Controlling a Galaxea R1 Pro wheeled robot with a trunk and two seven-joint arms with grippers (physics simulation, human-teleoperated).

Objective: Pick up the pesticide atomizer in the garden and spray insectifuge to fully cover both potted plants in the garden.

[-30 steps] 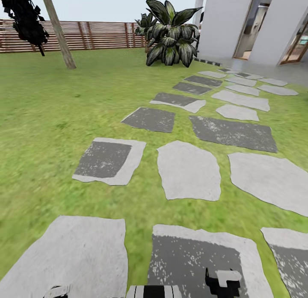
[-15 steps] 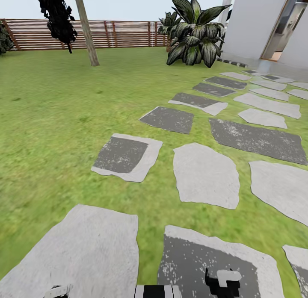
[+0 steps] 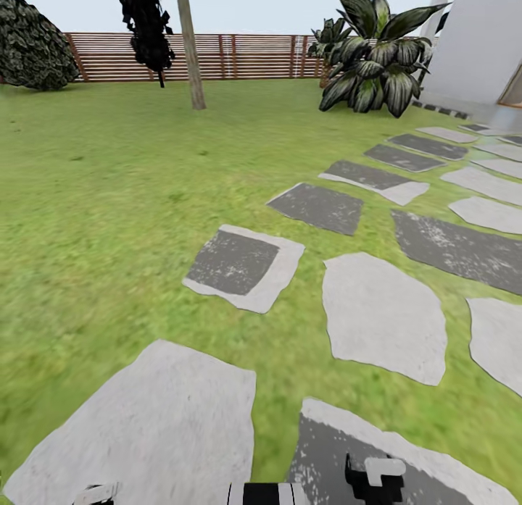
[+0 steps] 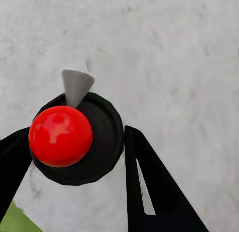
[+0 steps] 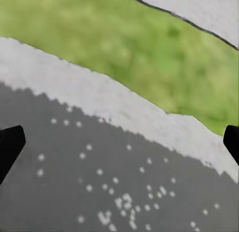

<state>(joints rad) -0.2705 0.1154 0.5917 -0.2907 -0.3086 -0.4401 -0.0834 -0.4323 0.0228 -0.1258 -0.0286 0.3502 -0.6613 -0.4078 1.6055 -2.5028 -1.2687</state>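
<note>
The left tool is showing at the bottom edge of the head view, over a large pale grey stone slab. In the left wrist view this tool is pinching the pesticide atomizer, seen end-on as a round black body with a glossy red ball on top and a small grey cone nozzle. One black finger is pressing on one side of it and the other finger is lying against the opposite side, with the pale slab spreading out below.

Far ahead of the left tool and off to its left, a rounded dark bush is standing against the brown horizontal-slat wooden fence. A thin leaning tree trunk and a clump of black hanging foliage are rising in front of that fence. The green lawn of the garden is filling the ground between.

The right tool is hanging over a dark grey speckled slab with a pale rim. In the right wrist view this tool is spread wide and gripping nothing – only the speckled slab and a strip of grass are lying beneath. Ahead of it, flat grey stepping stones are running toward a big broad-leaved striped plant beside a white wall.
</note>
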